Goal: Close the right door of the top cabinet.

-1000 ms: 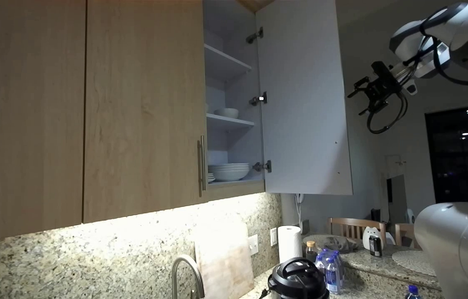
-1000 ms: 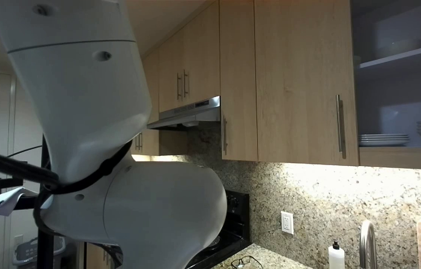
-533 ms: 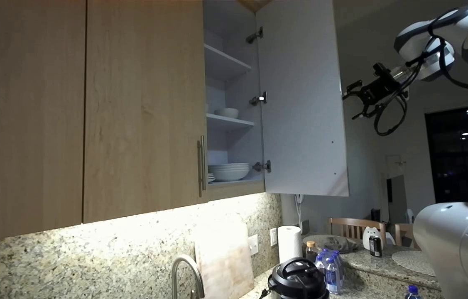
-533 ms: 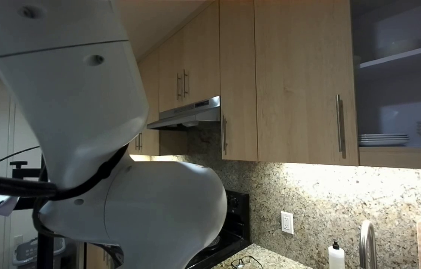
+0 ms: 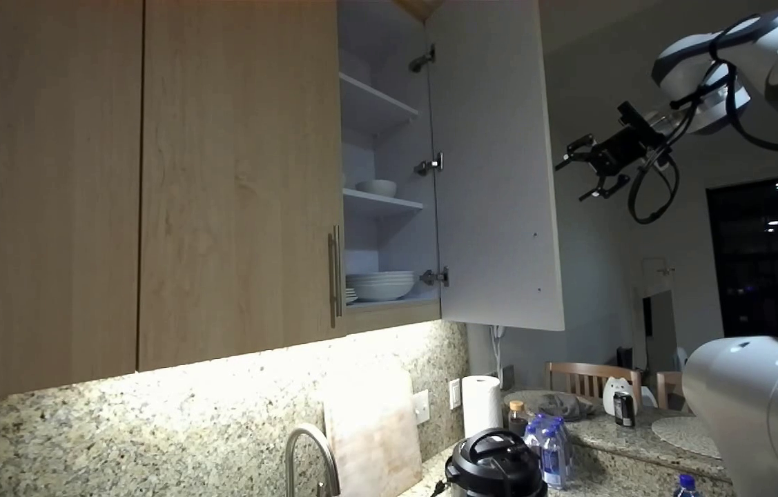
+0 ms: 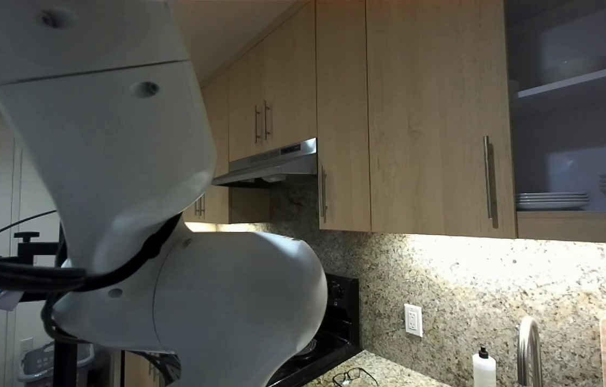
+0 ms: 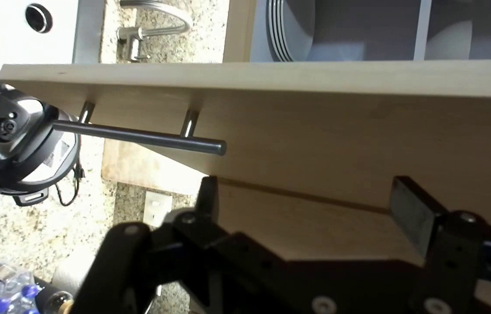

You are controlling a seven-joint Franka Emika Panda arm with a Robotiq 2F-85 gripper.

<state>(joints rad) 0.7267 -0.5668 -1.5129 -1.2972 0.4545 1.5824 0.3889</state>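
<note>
- Fingers (image 7: 414, 214) stand wide apart before the wood front of the right door (image 7: 293, 131), with nothing clamped between them; whether either one touches the panel, I cannot tell.
- That door hangs open at the side of the top cabinet (image 5: 392, 315), swung out on its metal hinges (image 5: 433, 164); stacked white bowls (image 5: 382, 286) show in the opening.
- It should handle as a stiff, flat board with some weight, yet swing lightly, since the hinges carry the load. The smooth front may let the fingers slide; nothing about it looks fragile.
- No grip seems needed: a push on the wood front near the free edge (image 7: 249, 77), well apart from the hinges, ought to give the best leverage. The bar handle (image 7: 138, 136), low on that front, could snag a finger.
- Its long axis is upright, along the hinge line; in the wrist view it runs sideways, handle end to the left.
- The free edge points out into the room, wood front towards the fingers, pale inner face turned away.
</note>
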